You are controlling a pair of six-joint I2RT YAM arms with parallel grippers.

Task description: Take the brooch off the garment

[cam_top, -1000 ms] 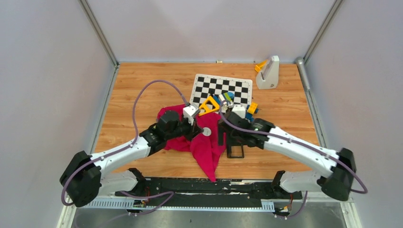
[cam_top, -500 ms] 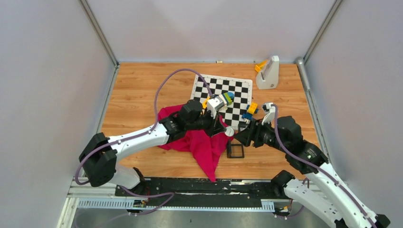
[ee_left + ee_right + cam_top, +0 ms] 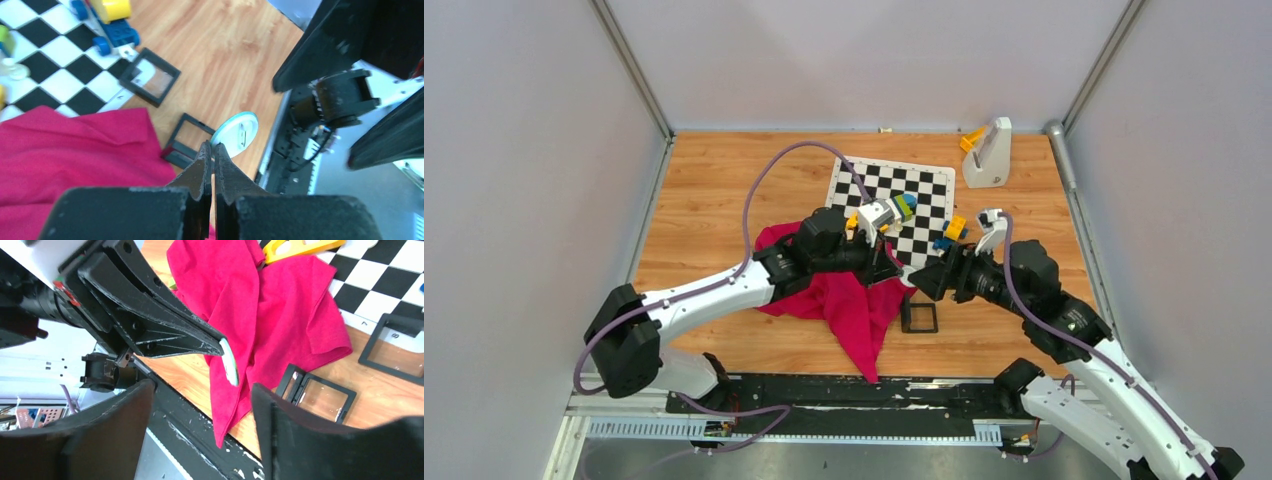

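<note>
We see the left gripper [image 3: 211,150] pinched tight on the edge of the brooch [image 3: 235,134], holding it in the air clear of the garment [image 3: 65,145] crumpled on the table [image 3: 704,180], while the right gripper [image 3: 921,281] faces it close by, fingers spread apart.

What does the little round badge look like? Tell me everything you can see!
The brooch is a small, flat, round disc, pale white with a thin blue-green rim. The side facing the left wrist camera shows a little metal pin, so that is probably its back. It looks hard and smooth. The left gripper is shut on its edge and holds it tilted in the air above the wooden table, clear of the pink garment. Nothing else touches it.
</note>
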